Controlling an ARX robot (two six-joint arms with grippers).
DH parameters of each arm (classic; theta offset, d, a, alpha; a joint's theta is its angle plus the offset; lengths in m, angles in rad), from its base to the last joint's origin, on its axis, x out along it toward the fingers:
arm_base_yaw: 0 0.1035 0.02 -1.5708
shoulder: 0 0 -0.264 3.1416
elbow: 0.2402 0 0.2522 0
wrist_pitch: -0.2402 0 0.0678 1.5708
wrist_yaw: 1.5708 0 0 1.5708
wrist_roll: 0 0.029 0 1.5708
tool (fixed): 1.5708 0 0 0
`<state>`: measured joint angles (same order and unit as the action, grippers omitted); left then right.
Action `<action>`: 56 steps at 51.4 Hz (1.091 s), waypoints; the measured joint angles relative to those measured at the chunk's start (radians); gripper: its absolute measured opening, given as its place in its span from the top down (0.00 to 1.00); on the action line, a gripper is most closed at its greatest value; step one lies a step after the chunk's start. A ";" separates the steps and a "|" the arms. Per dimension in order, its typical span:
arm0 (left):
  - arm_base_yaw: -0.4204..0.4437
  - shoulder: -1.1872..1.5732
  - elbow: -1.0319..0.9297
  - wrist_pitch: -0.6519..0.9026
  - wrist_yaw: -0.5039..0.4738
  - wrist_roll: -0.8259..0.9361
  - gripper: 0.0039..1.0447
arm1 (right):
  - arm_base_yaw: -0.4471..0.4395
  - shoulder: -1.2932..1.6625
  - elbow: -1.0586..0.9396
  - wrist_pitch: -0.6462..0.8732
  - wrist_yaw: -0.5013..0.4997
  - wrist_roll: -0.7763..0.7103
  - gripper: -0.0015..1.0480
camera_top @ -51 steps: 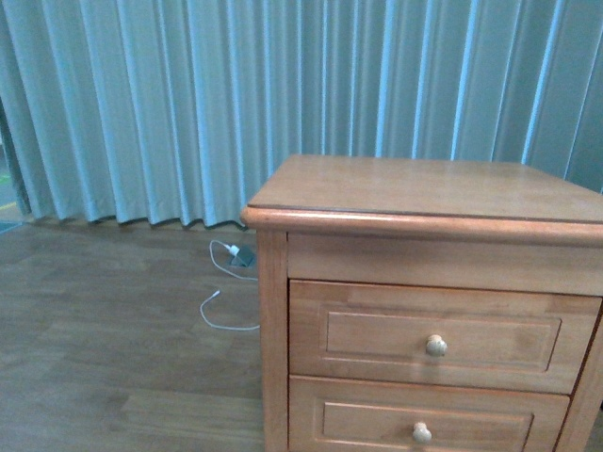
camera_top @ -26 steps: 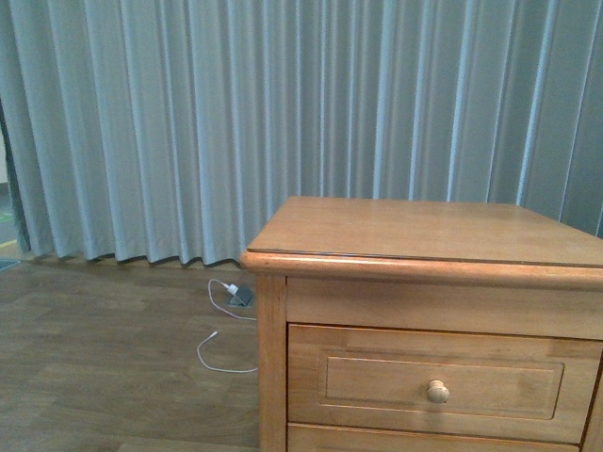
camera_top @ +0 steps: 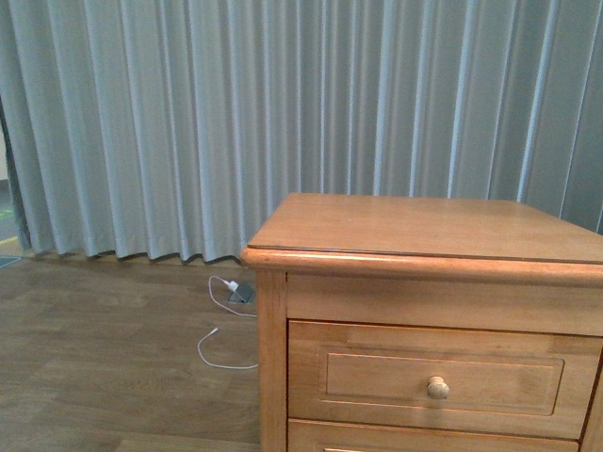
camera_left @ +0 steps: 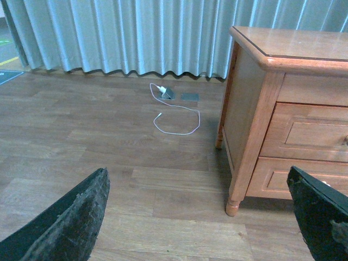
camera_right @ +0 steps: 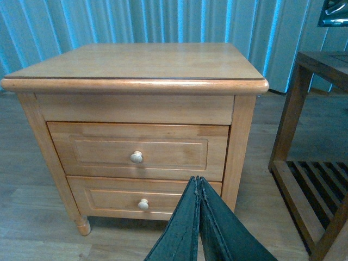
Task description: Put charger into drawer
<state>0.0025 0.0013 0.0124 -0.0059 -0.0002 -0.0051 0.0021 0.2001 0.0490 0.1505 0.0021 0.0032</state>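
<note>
The charger is out of view only in the right wrist frame. The drawer (camera_top: 443,371) is the upper, taller one of the light-wood nightstand; it is closed and has one round knob (camera_top: 437,387). The right wrist view shows it head-on, drawer (camera_right: 98,152) and knob (camera_right: 136,157). My right gripper (camera_right: 197,182) is shut with nothing in it, low in front of the nightstand and short of the drawers. My left gripper (camera_left: 197,179) is open and empty above the wooden floor, to the side of the nightstand, whose drawer (camera_left: 315,133) shows at the frame edge.
A white-cabled charger with a grey block (camera_top: 236,290) lies on the floor by the curtain (camera_top: 188,122), and shows again as the white cable (camera_left: 176,117). The shorter lower drawer (camera_right: 109,198) is closed. A dark slatted wooden rack (camera_right: 304,163) stands right of the nightstand.
The front view has swung upward: the nightstand sits lower in the picture, the lower drawer has mostly dropped out of sight, and more curtain shows. Nothing on the floor or the nightstand has moved.
</note>
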 joint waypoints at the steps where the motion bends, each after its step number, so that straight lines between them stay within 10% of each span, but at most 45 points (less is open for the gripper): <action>1: 0.000 0.000 0.000 0.000 0.000 0.000 0.05 | 0.000 -0.003 -0.002 -0.002 0.000 0.000 0.98; 43: 0.000 0.000 0.000 0.000 0.000 0.000 0.05 | 0.000 -0.195 -0.043 -0.150 0.000 -0.001 0.98; 56: 0.000 0.000 0.000 0.000 0.000 0.000 0.05 | 0.000 -0.195 -0.043 -0.150 0.000 -0.002 0.53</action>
<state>0.0025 0.0013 0.0124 -0.0059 0.0002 -0.0048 0.0021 0.0055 0.0063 0.0006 0.0017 0.0017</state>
